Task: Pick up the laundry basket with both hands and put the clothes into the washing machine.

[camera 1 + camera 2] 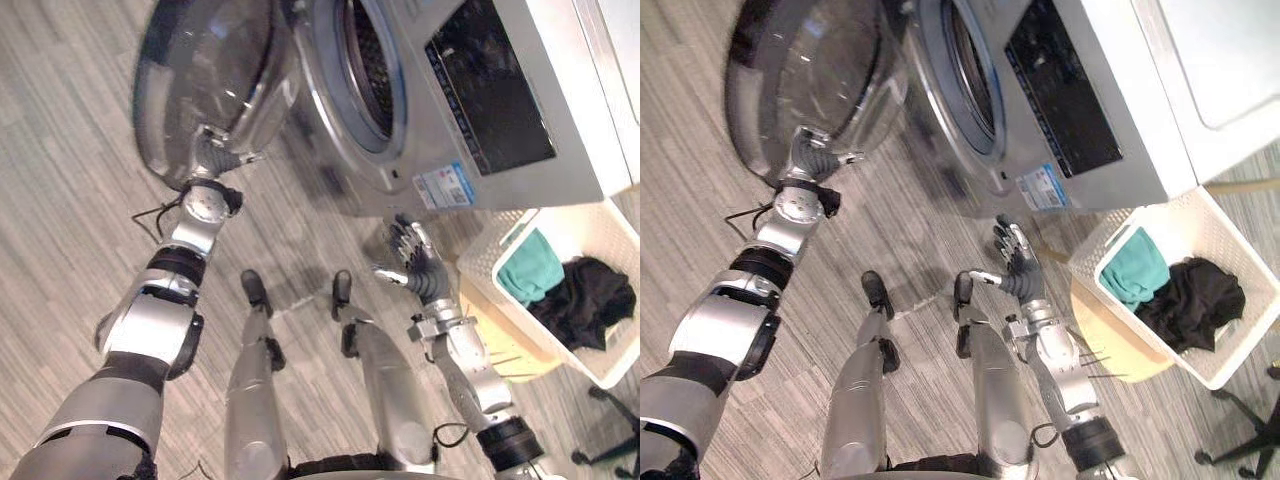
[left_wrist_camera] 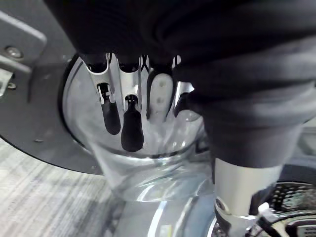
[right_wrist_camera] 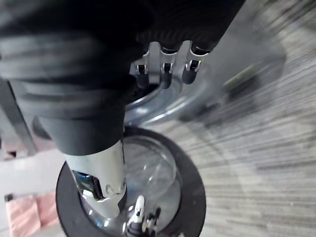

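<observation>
Left hand [image 1: 212, 158]: straight fingers on the round glass washer door [image 1: 205, 70], 10 o'clock.
Right hand [image 1: 408, 258]: fingers apart, empty, centre.
White plastic laundry basket [image 1: 488, 250]: 4 o'clock, holding teal cloth [image 1: 530, 268] and black cloth [image 1: 590, 300].

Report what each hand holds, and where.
Nothing is gripped: the left hand lays straight fingers on the door glass; the right hand is open, empty.
</observation>
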